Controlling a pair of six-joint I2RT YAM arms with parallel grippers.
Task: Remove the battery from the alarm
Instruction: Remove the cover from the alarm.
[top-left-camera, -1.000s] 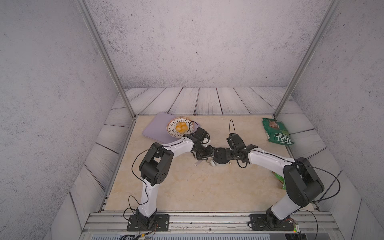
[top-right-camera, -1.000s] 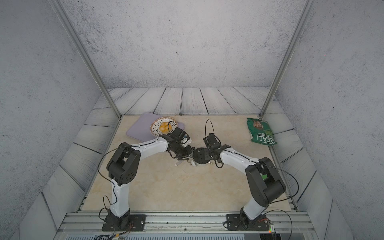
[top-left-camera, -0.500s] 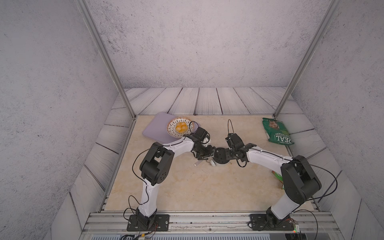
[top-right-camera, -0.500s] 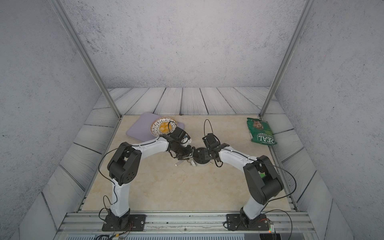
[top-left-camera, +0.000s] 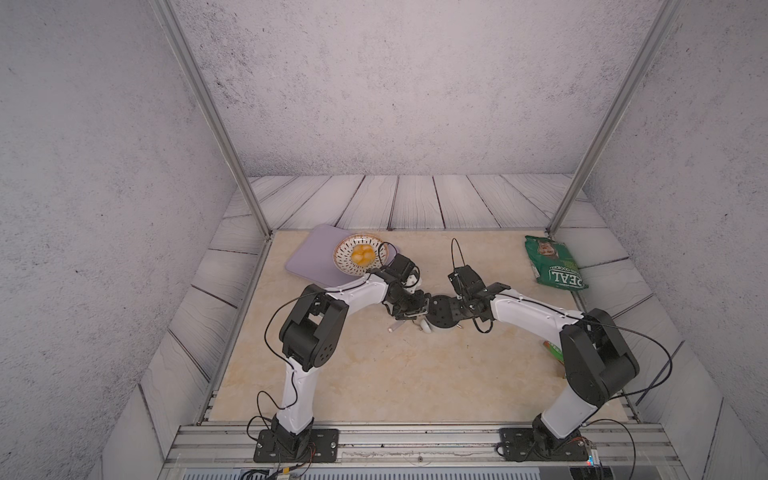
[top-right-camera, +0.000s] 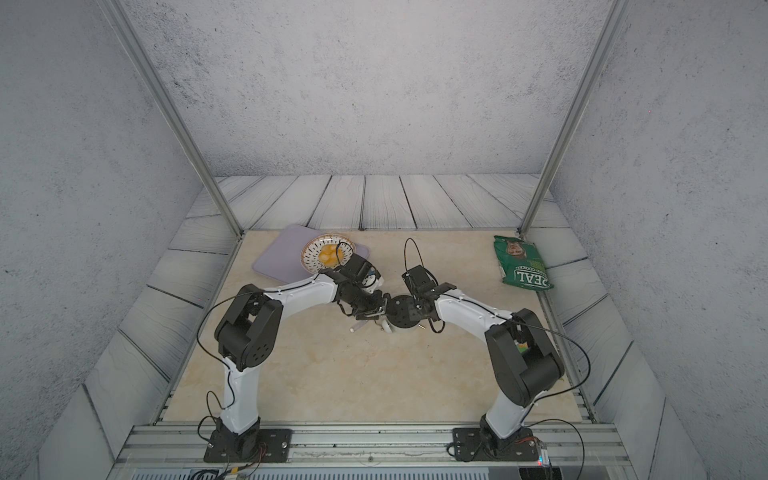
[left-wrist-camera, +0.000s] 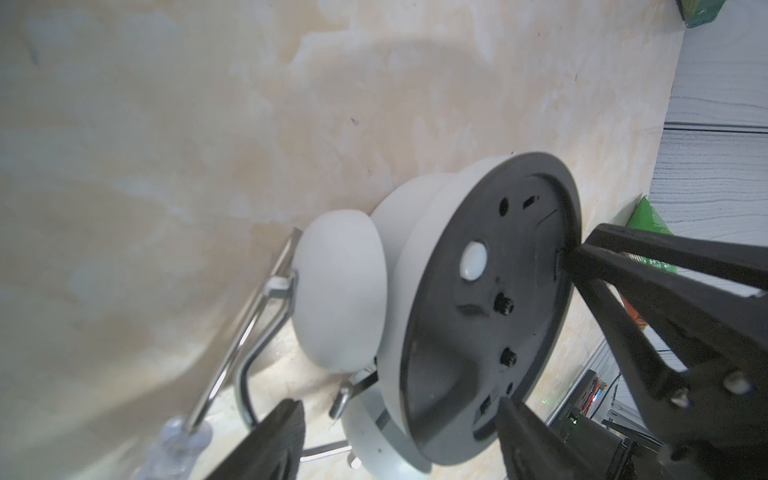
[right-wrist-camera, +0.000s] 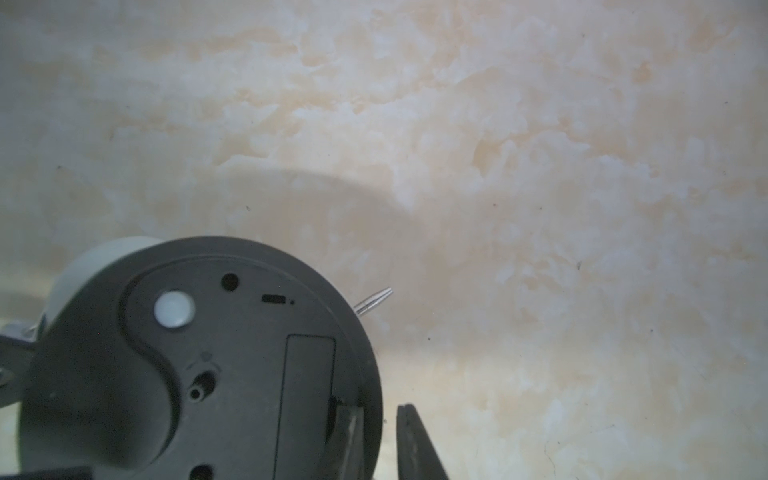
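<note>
The alarm (top-left-camera: 442, 316) (top-right-camera: 401, 311) lies face down mid-table, its round black back panel (right-wrist-camera: 187, 374) up. The battery is hidden; the cover (right-wrist-camera: 309, 395) on the back sits flush. My left gripper (left-wrist-camera: 399, 409) stands open and wide round the bell end of the alarm (left-wrist-camera: 478, 311). One finger rests at the back's rim and the other stands clear of the bell. My right gripper (right-wrist-camera: 378, 409) is open only a little and straddles the rim. One fingertip (right-wrist-camera: 349, 432) sits in the notch at the cover's end, the other outside over the table.
A clear-handled screwdriver (top-left-camera: 397, 327) (left-wrist-camera: 174, 440) lies on the table under the left gripper, beside the alarm's metal handle. A patterned bowl (top-left-camera: 360, 254) of yellow pieces sits on a lavender board (top-left-camera: 309, 262) at back left. A green bag (top-left-camera: 555, 264) lies at back right.
The right arm has shifted slightly toward the alarm. The left arm, the alarm and both jaw openings look the same.
</note>
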